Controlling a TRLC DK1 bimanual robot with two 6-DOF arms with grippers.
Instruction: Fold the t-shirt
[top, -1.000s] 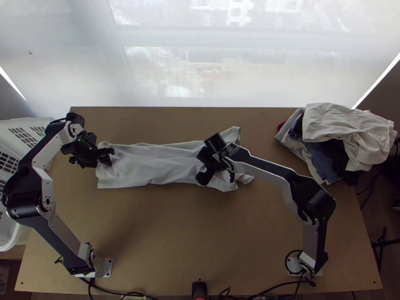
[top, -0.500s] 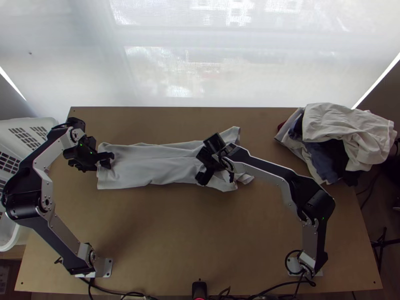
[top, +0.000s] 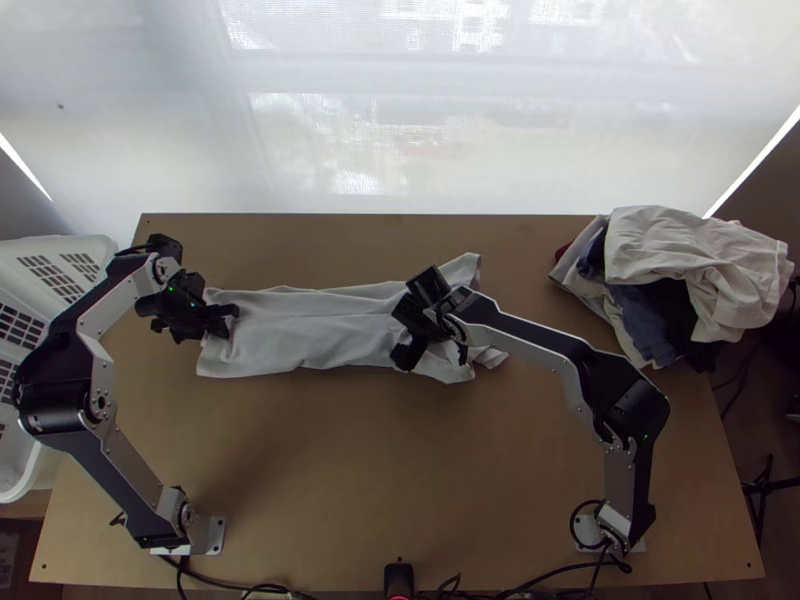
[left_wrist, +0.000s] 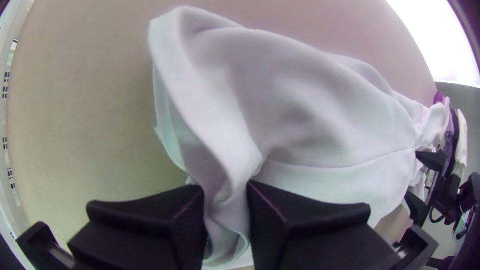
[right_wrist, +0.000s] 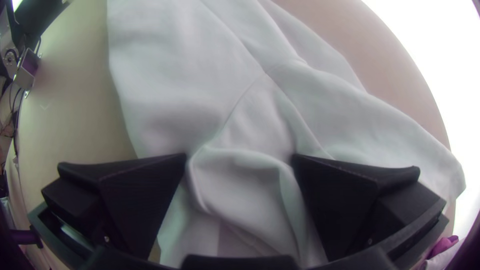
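Note:
The pale t-shirt (top: 310, 335) lies in a long narrow strip across the table, with lengthwise creases. At its left end stands my left gripper (top: 226, 322); in the left wrist view the same gripper (left_wrist: 226, 186) is shut on a gathered part of the t-shirt (left_wrist: 305, 110), whose end edge curls up beside the fingers. Over the strip's right part is my right gripper (top: 415, 325). The right wrist view has that gripper (right_wrist: 241, 156) open, its fingers well apart on either side of bunched folds of the t-shirt (right_wrist: 175, 75).
A heap of clothes (top: 690, 280) lies at the table's back right corner. A white basket (top: 30, 262) stands against the left side. Bare wood (top: 380, 460) stretches in front of the shirt, between the arms' bases.
My left gripper has shifted a little to the right, and the shirt's left end has moved slightly the same way. The right arm has stayed still.

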